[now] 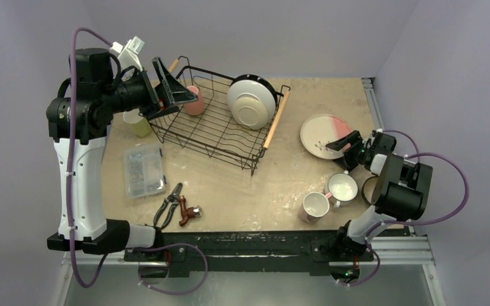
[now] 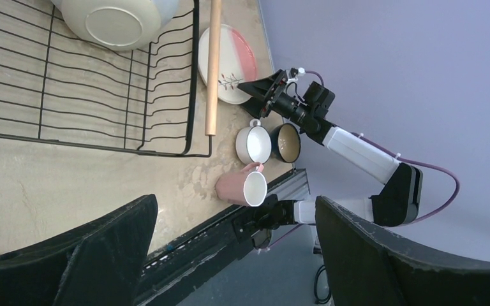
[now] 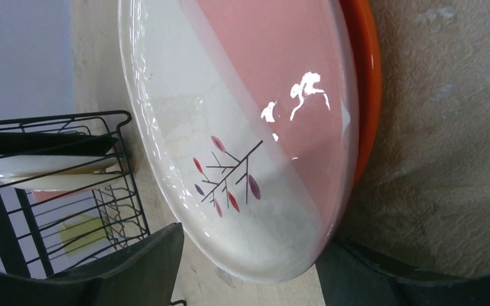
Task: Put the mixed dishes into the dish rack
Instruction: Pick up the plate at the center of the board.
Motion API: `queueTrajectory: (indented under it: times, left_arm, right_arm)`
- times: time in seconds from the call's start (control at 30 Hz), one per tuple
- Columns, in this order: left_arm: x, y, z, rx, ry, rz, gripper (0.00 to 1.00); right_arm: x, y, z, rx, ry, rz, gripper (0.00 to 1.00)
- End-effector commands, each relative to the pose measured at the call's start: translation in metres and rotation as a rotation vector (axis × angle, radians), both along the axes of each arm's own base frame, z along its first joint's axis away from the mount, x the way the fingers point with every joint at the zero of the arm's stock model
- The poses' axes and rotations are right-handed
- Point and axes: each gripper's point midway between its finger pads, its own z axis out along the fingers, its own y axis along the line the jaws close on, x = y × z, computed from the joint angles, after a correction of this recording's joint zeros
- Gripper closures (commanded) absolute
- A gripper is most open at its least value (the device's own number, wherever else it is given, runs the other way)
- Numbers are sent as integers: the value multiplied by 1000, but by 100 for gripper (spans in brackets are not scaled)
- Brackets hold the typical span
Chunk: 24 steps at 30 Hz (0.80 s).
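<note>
The black wire dish rack [image 1: 210, 131] holds a cream plate [image 1: 251, 102] on edge and a pink mug [image 1: 195, 102]. My left gripper [image 1: 180, 92] is open and empty above the rack's left corner; its fingers [image 2: 102, 255] frame the table's near edge. My right gripper [image 1: 339, 143] is open, its fingers [image 3: 134, 268] straddling the near rim of a white and pink plate [image 3: 242, 127] that lies on a red plate [image 3: 365, 95]. A white mug [image 1: 342, 187], a pink mug [image 1: 316, 206] and a dark bowl [image 1: 370, 189] stand near the right arm. A yellow-green mug [image 1: 139, 124] stands left of the rack.
A clear plastic box [image 1: 144, 169] of small parts lies at the front left. Pliers [image 1: 169, 204] and a reddish-brown water tap lie near the front edge. The rack's wooden handle [image 1: 275, 121] faces the plates.
</note>
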Motion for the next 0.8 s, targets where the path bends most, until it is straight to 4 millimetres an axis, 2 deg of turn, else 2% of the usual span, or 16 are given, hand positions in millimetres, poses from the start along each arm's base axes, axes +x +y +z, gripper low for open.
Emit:
queueTrajectory:
  times: [0.0,0.23,0.5,0.77]
  left_arm:
    - [-4,-3,20,-22,-76,-15,8]
    - [-3,-4,21,-35,-70,-12,8]
    - [-3,-5,20,-44,-66,-11,8]
    - [-3,-5,20,-49,-61,-14,8]
  right_arm:
    - [-1,-3,-2,38,-29,-20,30]
    - [-4,-14,-8,43,-6,-51,49]
    - [-3,-16,-9,49,4,-53,70]
    - [-5,-11,5,83,-9,-37,88]
